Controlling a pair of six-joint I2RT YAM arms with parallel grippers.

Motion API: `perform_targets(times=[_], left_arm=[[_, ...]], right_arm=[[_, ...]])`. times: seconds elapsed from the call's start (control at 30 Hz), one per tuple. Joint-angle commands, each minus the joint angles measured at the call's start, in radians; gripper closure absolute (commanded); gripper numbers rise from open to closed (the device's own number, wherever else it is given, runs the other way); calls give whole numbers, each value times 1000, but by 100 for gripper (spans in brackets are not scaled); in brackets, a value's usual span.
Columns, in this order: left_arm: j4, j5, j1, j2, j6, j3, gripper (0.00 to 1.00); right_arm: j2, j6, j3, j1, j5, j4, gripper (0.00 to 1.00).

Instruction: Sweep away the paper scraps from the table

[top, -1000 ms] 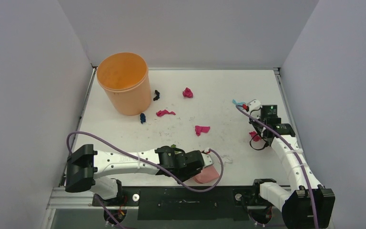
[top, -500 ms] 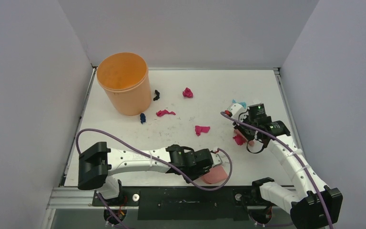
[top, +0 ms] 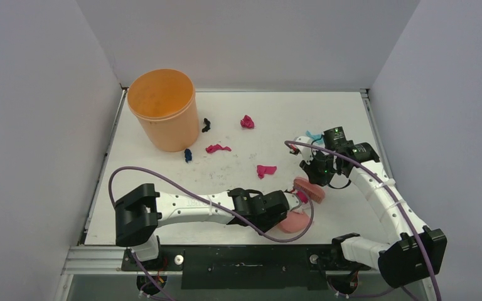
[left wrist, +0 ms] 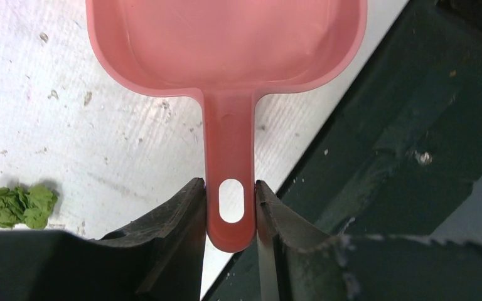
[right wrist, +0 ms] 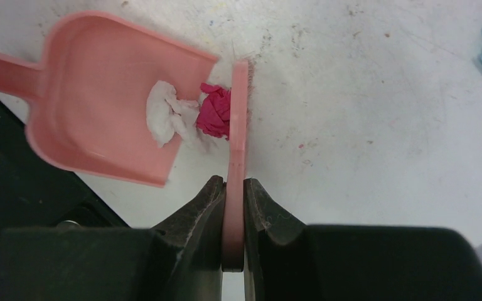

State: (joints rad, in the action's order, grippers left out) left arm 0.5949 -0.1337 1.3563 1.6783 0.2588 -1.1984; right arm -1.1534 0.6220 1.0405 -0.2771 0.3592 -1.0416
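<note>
Where the table [top: 345, 113] meets its near edge, the left gripper [left wrist: 230, 191] is clenched on the handle of the one pink dustpan [left wrist: 226, 56]. Both fingers press the handle's sides at its hang hole, and the pan lies close to the dark frame. One green scrap [left wrist: 20, 205] lies on the white top just beside that gripper.

Just beyond, the right gripper [right wrist: 235, 188] is clamped on the one pink brush [right wrist: 239, 106], which stands on edge at the dustpan's open lip. One white scrap [right wrist: 166, 113] sits inside the pan near the lip. One magenta scrap [right wrist: 214, 111] lies at the lip itself, touching the brush.

Farther out, six scraps lie loose and well apart. The middle magenta scrap [top: 266, 170] comes first, then the dark blue scrap [top: 187, 155] near the foot of the bucket [top: 163, 110], with the left magenta scrap [top: 218, 148] beside it. The teal scrap [top: 314, 135] lies close to the right wrist. Beyond these are the black scrap [top: 206, 125], just beside the bucket, and the far magenta scrap [top: 246, 121]. The single orange bucket stands upright in the far left corner.
</note>
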Motion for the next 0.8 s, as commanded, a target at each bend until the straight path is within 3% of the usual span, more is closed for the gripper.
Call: perform_targets(times=[0.0, 0.27, 0.47, 0.63, 0.77], left_arm=[[-115, -51, -11, 29, 50, -57, 100], [-209, -102, -11, 17, 86, -22, 100], [-270, -152, -10, -13, 94, 41, 100], [-499, -162, -9, -60, 78, 196, 100], [-493, -177, -8, -47, 85, 180, 100]], right_arm=[[-45, 9, 70, -7, 152, -86, 95], [-113, -15, 164, 13, 254, -181, 95], [-106, 33, 247, 62, 195, -226, 95], [-99, 82, 283, 116, 123, -198, 95], [-135, 128, 355, 133, 52, -172, 95]])
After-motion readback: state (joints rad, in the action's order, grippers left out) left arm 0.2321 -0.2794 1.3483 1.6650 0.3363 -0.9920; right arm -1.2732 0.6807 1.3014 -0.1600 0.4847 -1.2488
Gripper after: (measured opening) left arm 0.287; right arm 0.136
